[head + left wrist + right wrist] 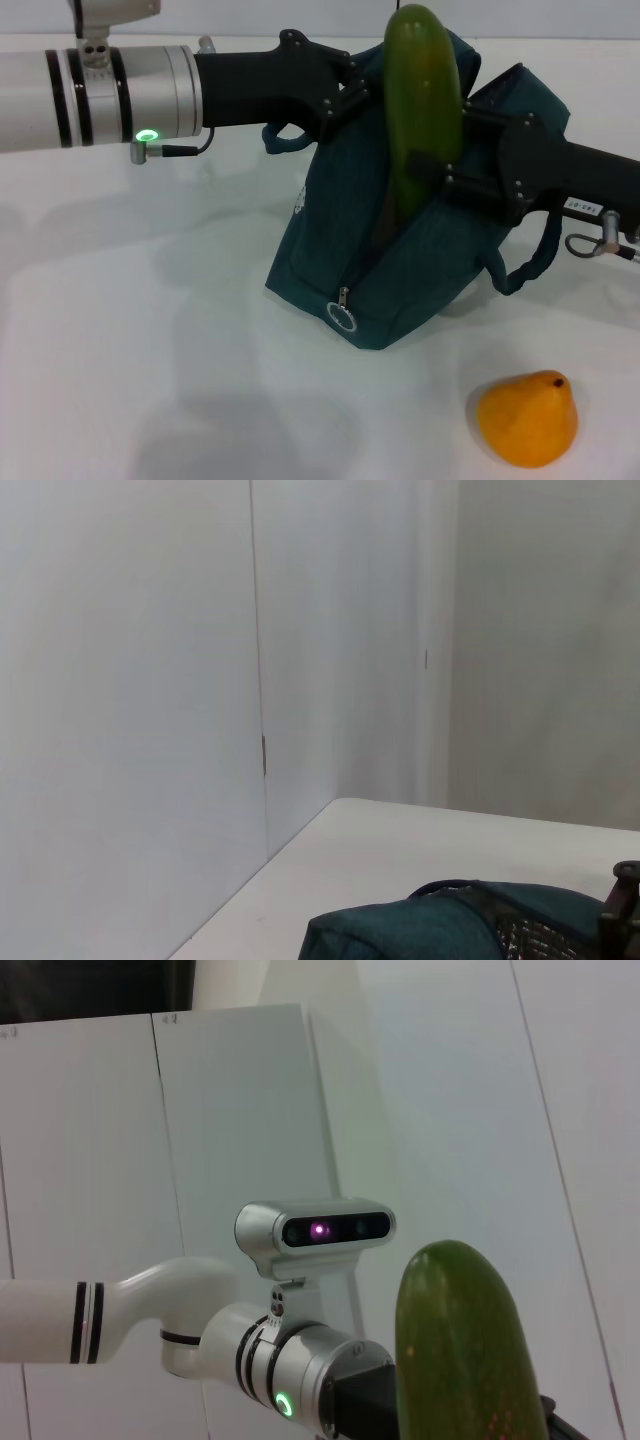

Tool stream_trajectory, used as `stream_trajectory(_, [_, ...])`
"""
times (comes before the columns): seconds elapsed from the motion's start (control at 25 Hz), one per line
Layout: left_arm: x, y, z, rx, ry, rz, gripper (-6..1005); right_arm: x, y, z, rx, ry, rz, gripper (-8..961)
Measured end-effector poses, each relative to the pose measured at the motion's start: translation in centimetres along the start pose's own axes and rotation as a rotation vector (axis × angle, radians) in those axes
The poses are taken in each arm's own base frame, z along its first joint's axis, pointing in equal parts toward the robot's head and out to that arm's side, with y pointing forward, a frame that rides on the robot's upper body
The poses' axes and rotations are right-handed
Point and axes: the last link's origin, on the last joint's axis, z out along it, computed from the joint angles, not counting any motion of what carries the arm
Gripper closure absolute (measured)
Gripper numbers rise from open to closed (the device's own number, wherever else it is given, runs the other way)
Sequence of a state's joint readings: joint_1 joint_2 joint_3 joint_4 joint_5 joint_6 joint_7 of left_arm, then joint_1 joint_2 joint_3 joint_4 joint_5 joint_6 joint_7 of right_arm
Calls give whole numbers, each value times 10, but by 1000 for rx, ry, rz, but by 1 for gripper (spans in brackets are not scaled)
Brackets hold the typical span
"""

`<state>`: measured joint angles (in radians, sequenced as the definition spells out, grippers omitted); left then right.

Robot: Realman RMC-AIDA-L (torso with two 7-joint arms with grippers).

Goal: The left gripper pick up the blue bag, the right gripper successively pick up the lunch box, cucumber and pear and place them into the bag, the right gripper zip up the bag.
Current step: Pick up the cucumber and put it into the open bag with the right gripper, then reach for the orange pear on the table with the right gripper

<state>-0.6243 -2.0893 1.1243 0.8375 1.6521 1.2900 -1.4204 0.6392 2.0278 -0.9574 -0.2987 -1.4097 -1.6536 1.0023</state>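
Observation:
The blue bag (400, 280) stands on the white table with its top open and its zipper ring pull (342, 315) hanging at the front. My left gripper (350, 95) comes in from the left and is shut on the bag's upper edge, holding it up. My right gripper (447, 150) comes in from the right and is shut on the cucumber (422, 90). The cucumber stands upright with its lower end inside the bag's mouth. The pear (527, 417) lies on the table in front of the bag, to the right. The lunch box is hidden. The bag's top shows in the left wrist view (430, 930), and the cucumber's tip in the right wrist view (460, 1350).
The bag's loose loop handle (530, 265) hangs under my right arm. The right wrist view shows my left arm's silver wrist (290, 1370) and white wall panels behind it. The table's far edge (300, 830) meets a wall.

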Motion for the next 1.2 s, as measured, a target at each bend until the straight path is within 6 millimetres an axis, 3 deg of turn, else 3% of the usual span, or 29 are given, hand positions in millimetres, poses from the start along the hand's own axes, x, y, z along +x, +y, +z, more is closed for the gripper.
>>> stream_trajectory(0.32, [-1,0,0,0,0,-3,954,-5,3,-14,50,-90,-34,294])
stream_trajectory(0.52, [-2,1,0,-3,-2,-4,954,-8,7,-24,56,-120,-54,198])
stream_trajectory(0.64, [-2,2,0,-4,-3,-5,954,-11,17,-44,46,-146,-104,141])
stream_trajectory(0.88, [-4,2,-1,-1,-5,-8,954,-8,50,-97,43,-151,-183,156])
stream_trajectory(1.04, [-6,2,-2,7,-12,-11,954,3,74,-132,32,-67,-174,156])
stream_trajectory(1.2, [-9,2,-4,11,-17,-15,954,21,90,-143,5,21,-153,155])
